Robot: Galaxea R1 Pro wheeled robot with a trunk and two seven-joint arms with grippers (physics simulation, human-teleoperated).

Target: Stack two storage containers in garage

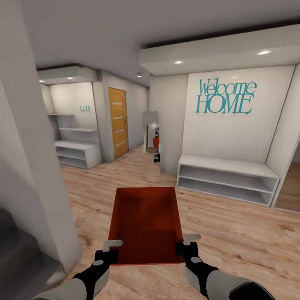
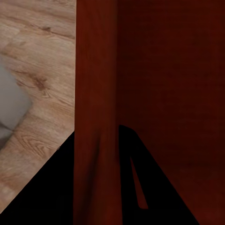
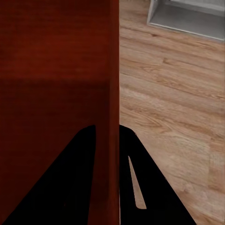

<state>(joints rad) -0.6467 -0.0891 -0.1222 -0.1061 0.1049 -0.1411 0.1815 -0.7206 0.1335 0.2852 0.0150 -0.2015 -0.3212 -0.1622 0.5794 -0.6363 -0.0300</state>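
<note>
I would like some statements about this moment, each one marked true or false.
1. Both grippers, left and right, hold one storage container, with their jaws shut on opposite walls. True.
2. The container has a lid on it. False: it is open on top.
3. The floor under the robot is dark concrete. False: it is light wood plank.
4. The blue wall lettering reads "Welcome HOME". True.
5. The wooden door stands wide open. False: it is closed.
</note>
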